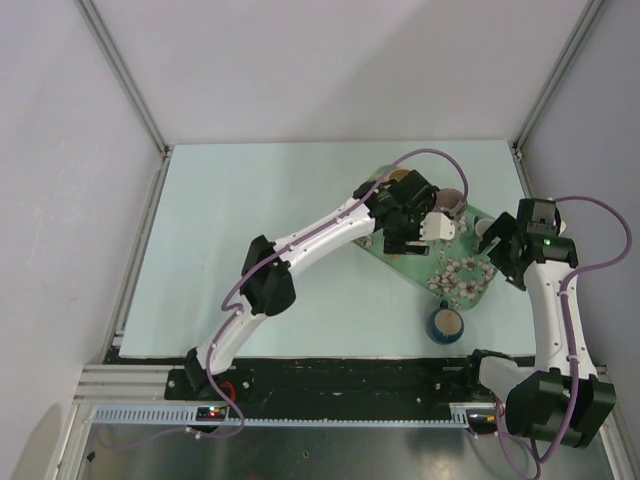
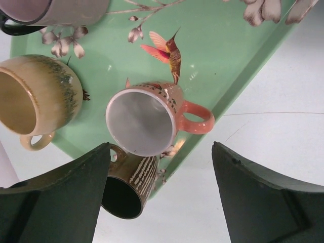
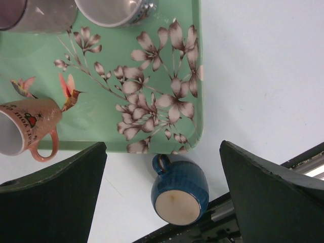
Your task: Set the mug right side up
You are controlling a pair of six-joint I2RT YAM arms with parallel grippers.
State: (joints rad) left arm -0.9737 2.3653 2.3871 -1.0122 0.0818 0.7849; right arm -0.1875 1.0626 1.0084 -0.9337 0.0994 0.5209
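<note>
Fingers [image 2: 61,197] of the left gripper [image 2: 161,147] fill the lower corners of its wrist view, wide apart and gripping nothing. The right gripper [image 3: 162,144] likewise hangs spread and empty above a dark blue mug [image 3: 179,190], which stands on the table [image 3: 263,61] just beside the green tray [image 2: 228,61]. Just past the left fingertips, at bottom centre, a brown mug [image 2: 126,187] sits at the tray's edge. Above it, at frame centre, is a pink mug [image 2: 144,119]. Farther on, at middle left, is a mug [image 2: 35,98], tan with a speckled band below the rim, its hollow open to the camera and its small handle toward the bottom of the frame. It rests on the tray, apart from both fingers, and appears mouth up, but the turning is not complete: the dark blue mug is still upside down. The step in hand is judged to be withdrawal: raise the left gripper straight off the tray with fingers spread, drifting neither left toward the tan mug nor down onto the brown and pink mugs. A mauve mug [image 2: 50,10] lies farthest, at upper left.
</note>
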